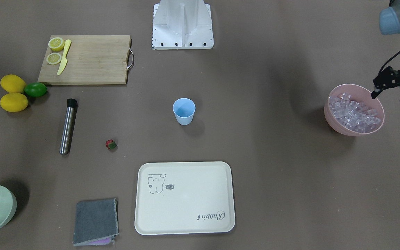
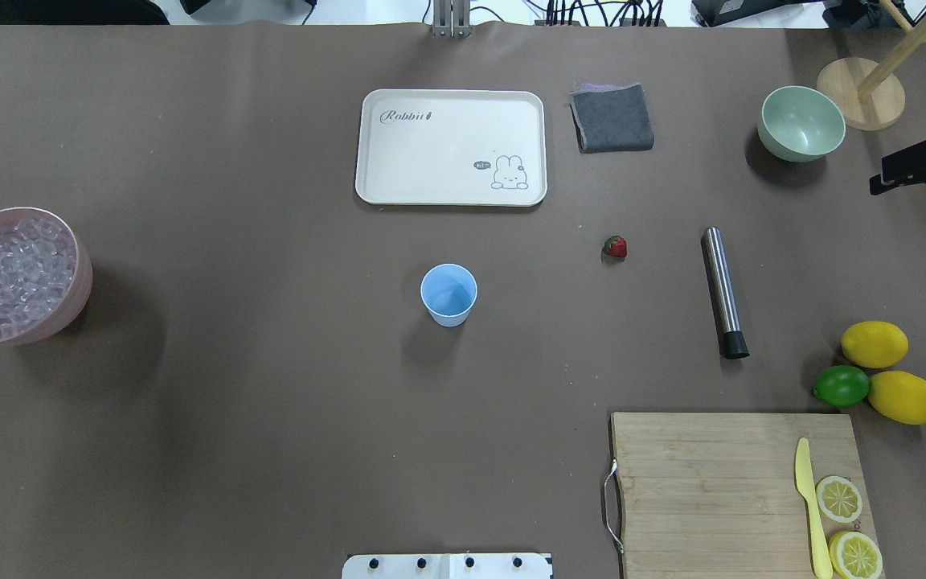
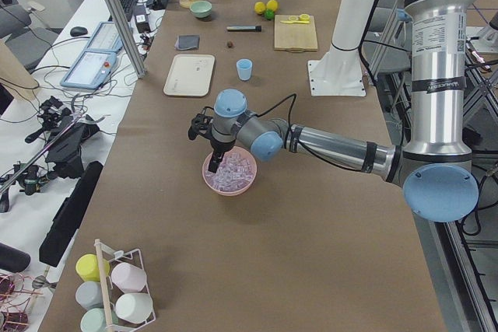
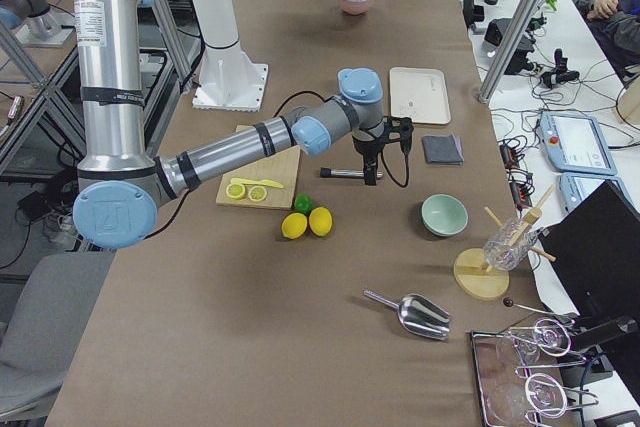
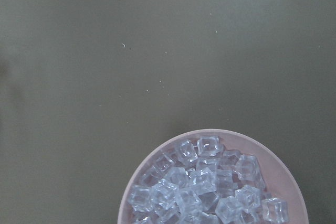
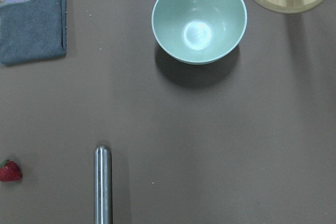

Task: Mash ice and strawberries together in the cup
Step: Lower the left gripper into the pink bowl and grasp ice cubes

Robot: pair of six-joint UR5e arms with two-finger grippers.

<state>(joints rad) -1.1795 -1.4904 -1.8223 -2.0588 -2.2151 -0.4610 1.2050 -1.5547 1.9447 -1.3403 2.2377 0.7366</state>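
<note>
The light blue cup (image 1: 184,110) stands upright and empty mid-table; it also shows in the overhead view (image 2: 448,293). The ice (image 1: 354,113) fills a pink bowl (image 1: 335,126) at my left end, and also shows in the left wrist view (image 5: 205,187). The small red strawberry (image 1: 110,144) lies on the table between the cup and a steel muddler (image 1: 68,125). My left gripper (image 1: 389,98) hovers over the pink bowl's outer rim, open and empty. My right gripper (image 2: 913,186) hangs at the far right edge beyond the muddler, open and empty.
A cream tray (image 2: 451,147), a folded grey cloth (image 2: 612,117) and a pale green bowl (image 2: 801,122) sit along the far side. A cutting board (image 2: 704,490) with lemon slices and a yellow knife sits near my right; two lemons and a lime (image 2: 841,386) lie beside it.
</note>
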